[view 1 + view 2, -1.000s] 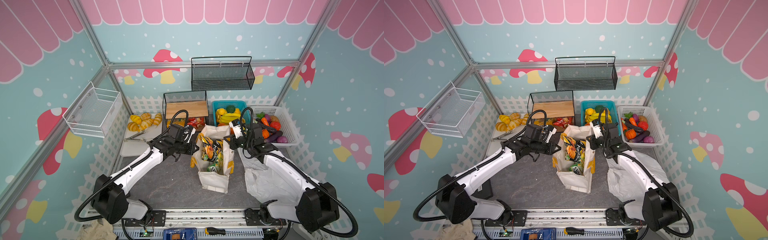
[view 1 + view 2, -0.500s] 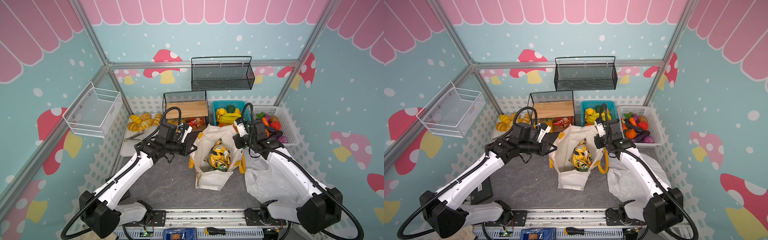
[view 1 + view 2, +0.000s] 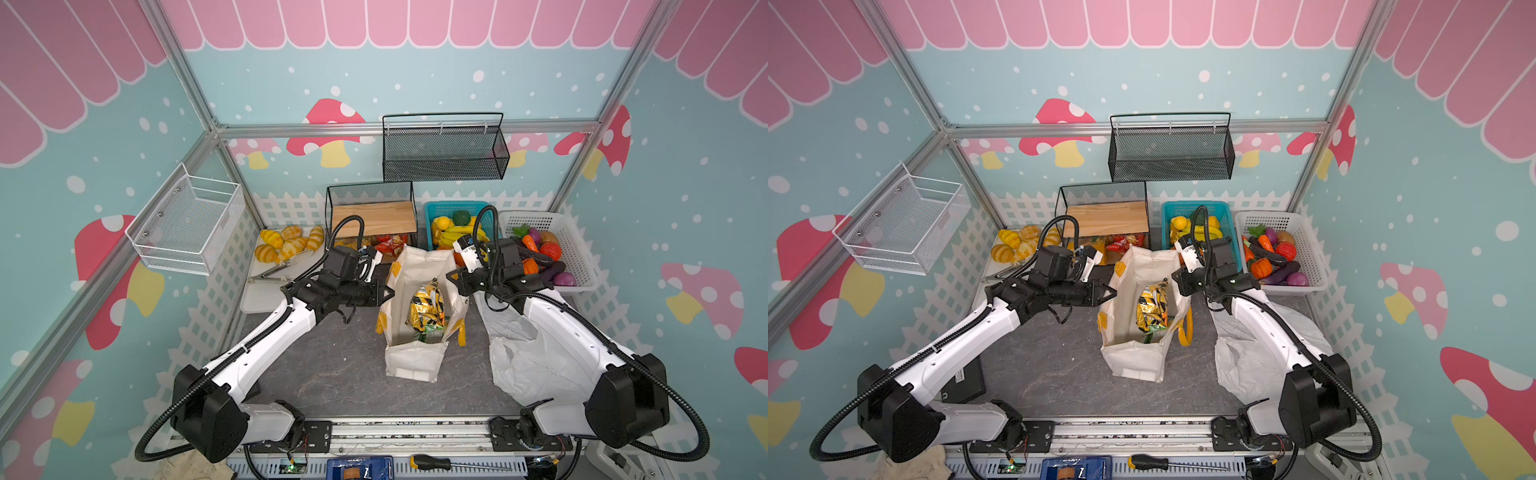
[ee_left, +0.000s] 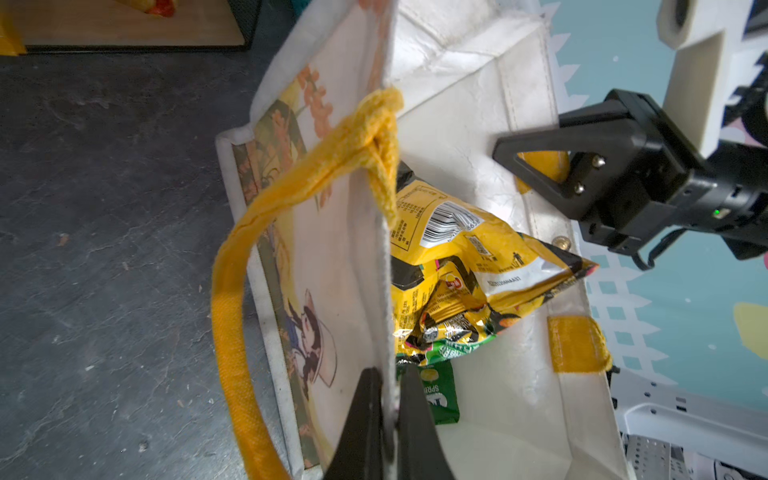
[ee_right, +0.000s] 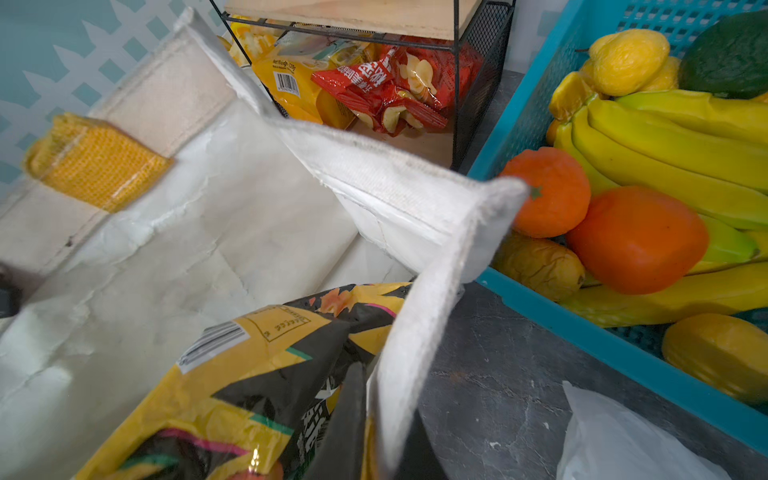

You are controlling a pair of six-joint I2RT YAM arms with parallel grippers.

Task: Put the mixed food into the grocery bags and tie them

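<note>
The left gripper (image 4: 390,407) is pinching one long wall of the tote (image 3: 411,361) at the rim, jaws narrow with only canvas between them. The right gripper (image 5: 372,399) is clamping the opposite rim in the same way. The tote is standing upright between the two tools with its mouth spread, its long axis running across the line joining them. The packets (image 3: 424,307) are lying inside, below both tips. One yellow handle (image 4: 232,291) is hanging outside, just beneath the left gripper. The other is drooping outside beneath the right.

Judgement: for tying, each arm is sitting nearest its own handle. The plastic bag (image 3: 519,353) is lying flat on the table (image 3: 332,365) under the right arm. The basket (image 3: 582,249) of vegetables (image 3: 540,257) is crowding the right wrist, while the left side is looking freer.
</note>
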